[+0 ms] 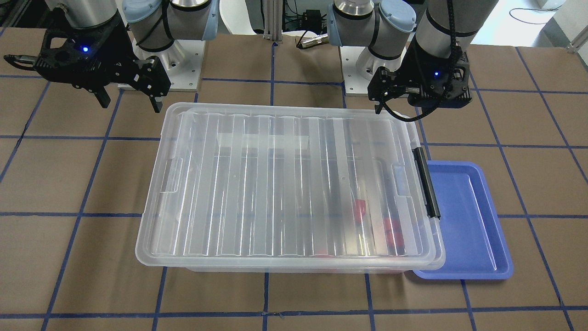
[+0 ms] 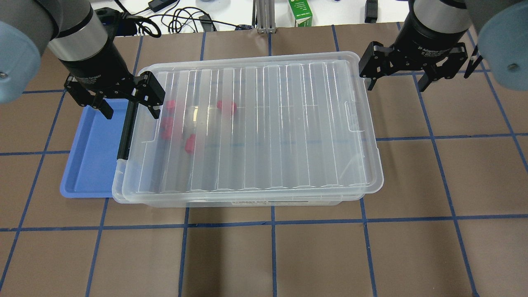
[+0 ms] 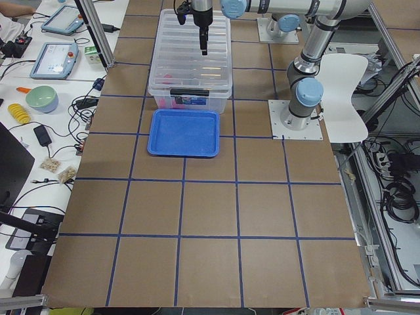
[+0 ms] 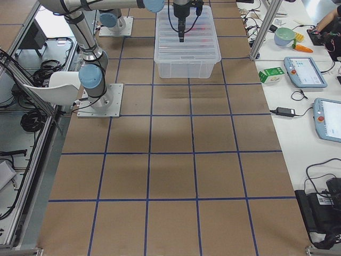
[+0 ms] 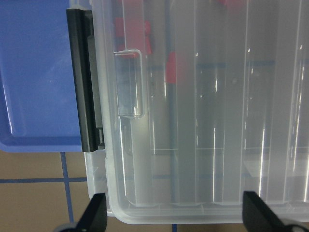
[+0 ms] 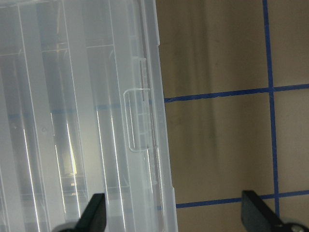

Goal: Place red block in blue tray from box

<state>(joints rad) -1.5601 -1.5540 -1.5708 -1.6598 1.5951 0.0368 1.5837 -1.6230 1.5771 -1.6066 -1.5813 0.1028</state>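
The box (image 2: 255,123) is a clear bin on the table with its ribbed lid on and its black bar latch (image 2: 123,132) at the end next to the blue tray (image 2: 88,156). Several red blocks (image 2: 227,106) lie inside, seen blurred through the lid near the latch end. The tray holds nothing. My left gripper (image 2: 130,110) is open and empty, hovering over the latch end of the lid (image 5: 193,121). My right gripper (image 2: 397,84) is open and empty, above the table beside the opposite end of the box (image 6: 72,121).
A green carton (image 2: 300,12) and cables lie past the table's far edge. The side bench holds tablets and a bowl (image 3: 41,98). A white chair (image 3: 344,82) stands by the arm bases. Brown table with blue grid lines lies around the box.
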